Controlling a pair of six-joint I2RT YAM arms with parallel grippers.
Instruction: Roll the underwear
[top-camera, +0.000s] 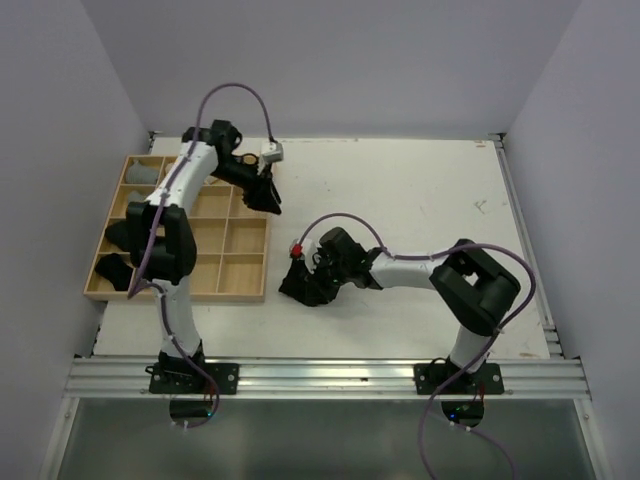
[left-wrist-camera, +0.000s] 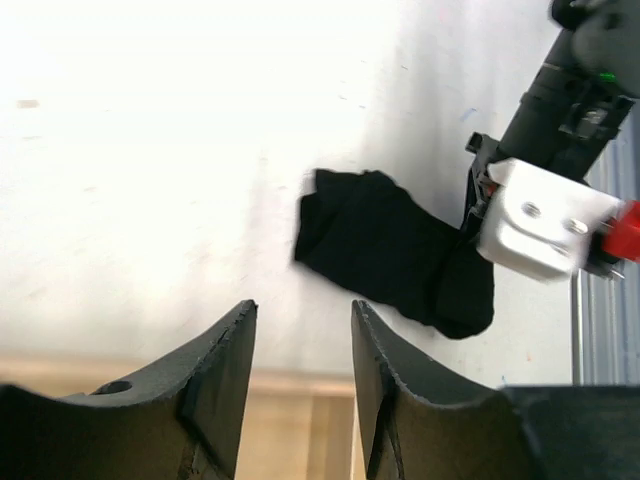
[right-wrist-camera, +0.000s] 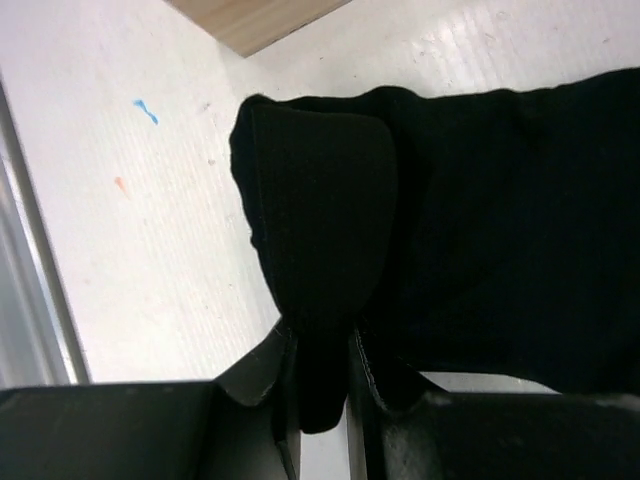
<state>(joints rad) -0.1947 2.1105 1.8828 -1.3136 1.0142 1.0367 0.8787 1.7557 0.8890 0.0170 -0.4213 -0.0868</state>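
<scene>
While the right gripper (right-wrist-camera: 320, 345) pinches a folded edge of the black underwear (right-wrist-camera: 480, 230) on the table (top-camera: 420, 190), rolling seems barely begun; next, turn that fold over. The left gripper (left-wrist-camera: 302, 335) hangs half-open, empty.

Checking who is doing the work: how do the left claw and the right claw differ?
The left claw is open and empty; the right claw pinches a fold of the black underwear. The left claw hangs by the wooden tray; the right claw sits low at the table. Both are black.
</scene>
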